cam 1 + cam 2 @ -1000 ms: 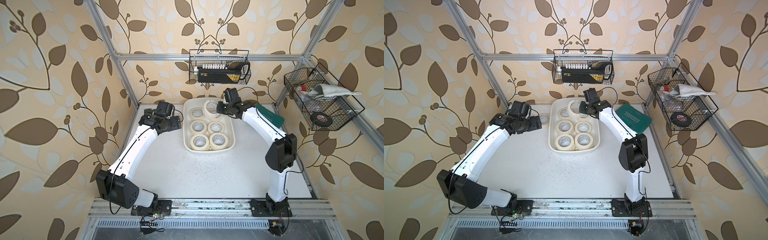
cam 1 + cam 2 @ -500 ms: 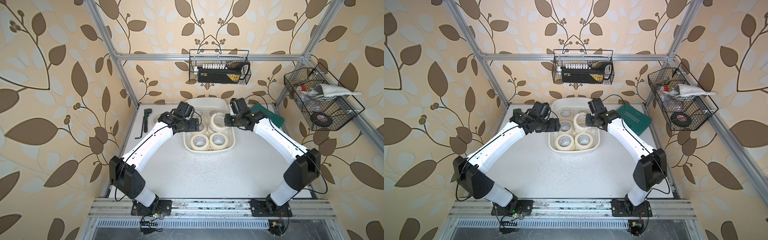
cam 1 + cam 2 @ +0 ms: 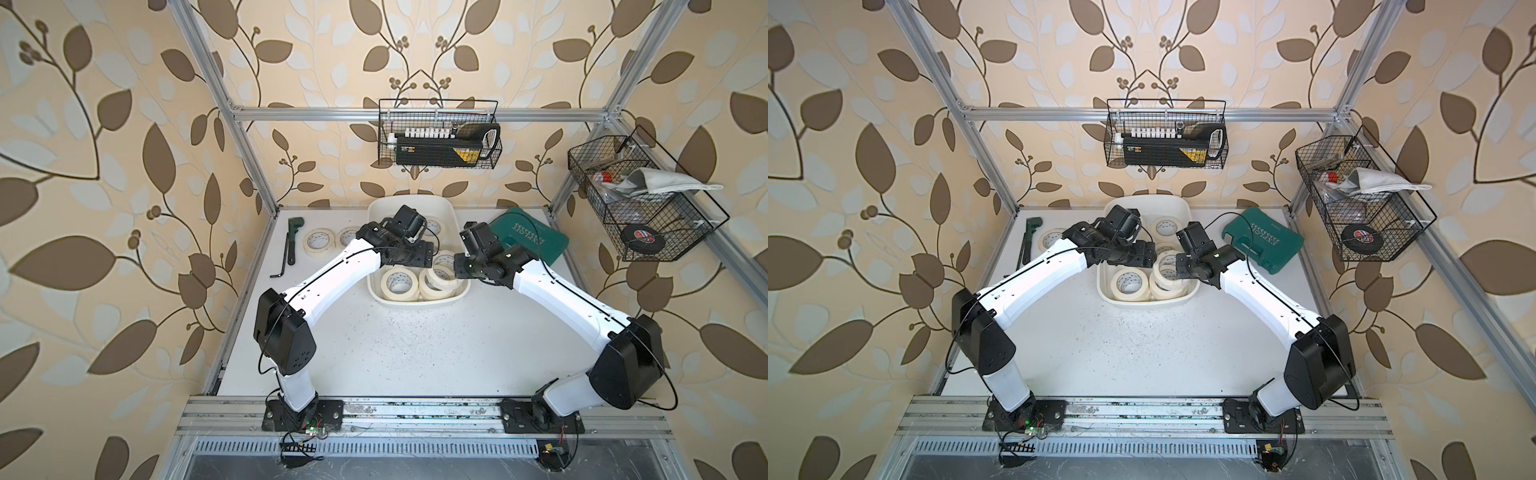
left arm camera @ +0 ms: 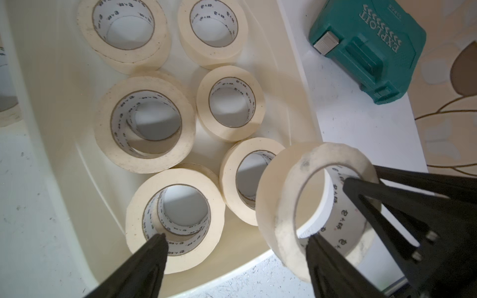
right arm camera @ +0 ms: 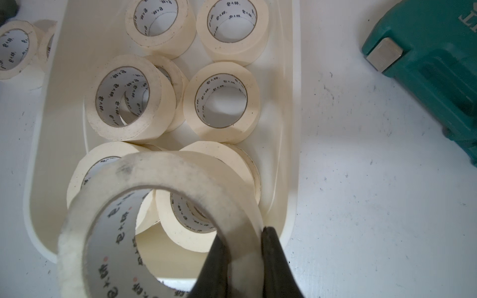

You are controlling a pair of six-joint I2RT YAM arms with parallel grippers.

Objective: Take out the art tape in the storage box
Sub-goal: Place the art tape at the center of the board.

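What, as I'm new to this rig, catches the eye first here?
The right gripper, shut on a cream tape roll, holds it tilted above the near end of the white box, where more rolls lie. The left gripper hangs open beside it over the box. Two further rolls lie on the table left of the box.

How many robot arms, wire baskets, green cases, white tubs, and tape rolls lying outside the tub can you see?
Robot arms: 2
Wire baskets: 2
Green case: 1
White tub: 1
Tape rolls outside the tub, in view: 2
Total: 8
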